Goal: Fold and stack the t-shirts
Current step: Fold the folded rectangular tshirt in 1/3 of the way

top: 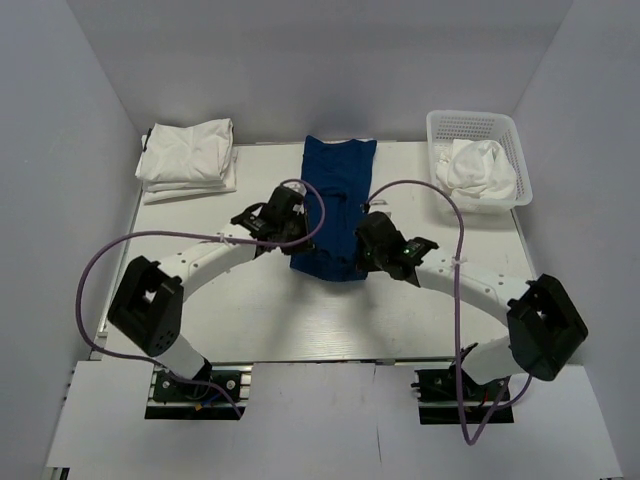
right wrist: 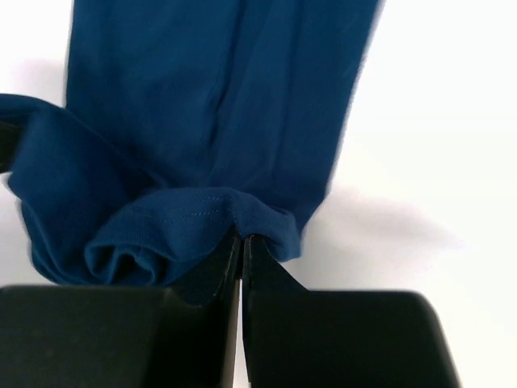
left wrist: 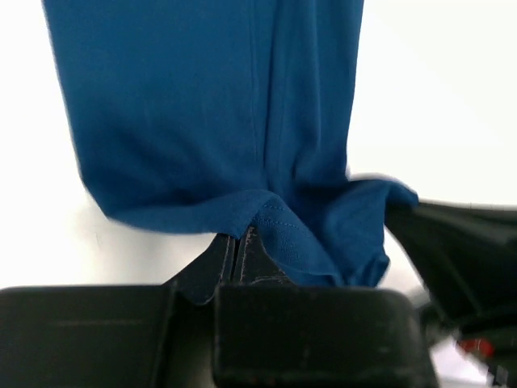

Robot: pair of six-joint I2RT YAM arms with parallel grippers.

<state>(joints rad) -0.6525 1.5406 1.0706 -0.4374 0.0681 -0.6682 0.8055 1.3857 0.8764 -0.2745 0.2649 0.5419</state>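
The royal blue t-shirt [top: 335,200] lies as a long narrow strip down the middle of the table, its near end lifted and bunched. My left gripper [top: 292,228] is shut on the near hem of the blue t-shirt [left wrist: 242,145] at its left corner. My right gripper [top: 368,248] is shut on the same hem of the blue t-shirt [right wrist: 218,121] at its right corner. Folded white t-shirts [top: 188,155] are stacked at the back left. A crumpled white t-shirt [top: 478,170] sits in the basket.
A white plastic mesh basket [top: 440,128] stands at the back right of the table [top: 300,320]. Purple cables loop from both arms. Grey walls close in on three sides.
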